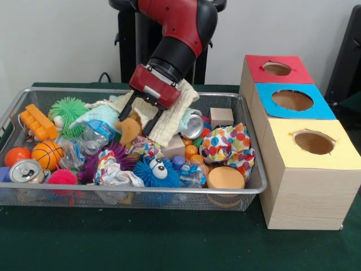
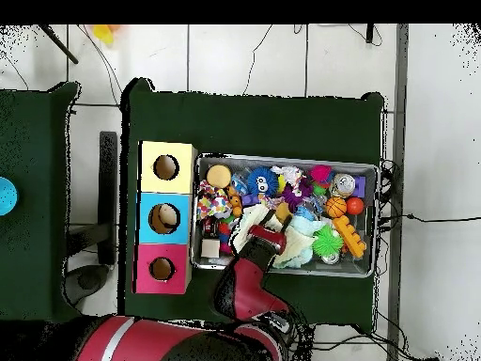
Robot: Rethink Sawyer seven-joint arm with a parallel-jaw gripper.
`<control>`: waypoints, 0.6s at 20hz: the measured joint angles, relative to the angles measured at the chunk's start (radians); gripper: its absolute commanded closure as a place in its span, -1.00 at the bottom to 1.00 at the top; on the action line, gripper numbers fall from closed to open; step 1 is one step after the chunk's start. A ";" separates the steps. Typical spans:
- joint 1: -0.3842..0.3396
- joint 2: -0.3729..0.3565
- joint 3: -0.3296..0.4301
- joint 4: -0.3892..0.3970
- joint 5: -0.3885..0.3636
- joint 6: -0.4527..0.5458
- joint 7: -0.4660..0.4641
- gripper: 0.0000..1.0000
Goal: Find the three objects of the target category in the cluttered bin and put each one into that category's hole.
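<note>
The wire mesh bin [image 1: 135,193] is full of mixed clutter; it also shows in the overhead view [image 2: 287,158]. My gripper [image 1: 134,125] reaches down into the bin's middle back, over a cream cloth [image 1: 172,116]. It is open, with its black fingers [image 1: 127,108] on either side of a tan-brown teddy bear [image 1: 130,130] that lies among the clutter. From above the gripper [image 2: 268,224] is over the bin's centre. No striped tiger or third plush animal shows. Three boxes with holes stand beside the bin: red [image 1: 276,69], blue [image 1: 292,100] and yellow [image 1: 313,143].
Clutter in the bin includes a green spiky ball [image 1: 67,110], an orange brick [image 1: 36,121], a small basketball [image 1: 46,153], a can [image 1: 25,169], a blue spiky ball with googly eyes [image 1: 157,169], a polka-dot bundle [image 1: 225,144] and a wooden block [image 1: 221,116].
</note>
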 measured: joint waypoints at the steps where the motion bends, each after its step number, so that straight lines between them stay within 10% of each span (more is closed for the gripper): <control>1: 0.000 -0.002 -0.004 0.004 0.000 0.000 0.000 -1.00; 12: 0.000 0.002 -0.018 0.026 0.000 -0.002 0.000 -1.00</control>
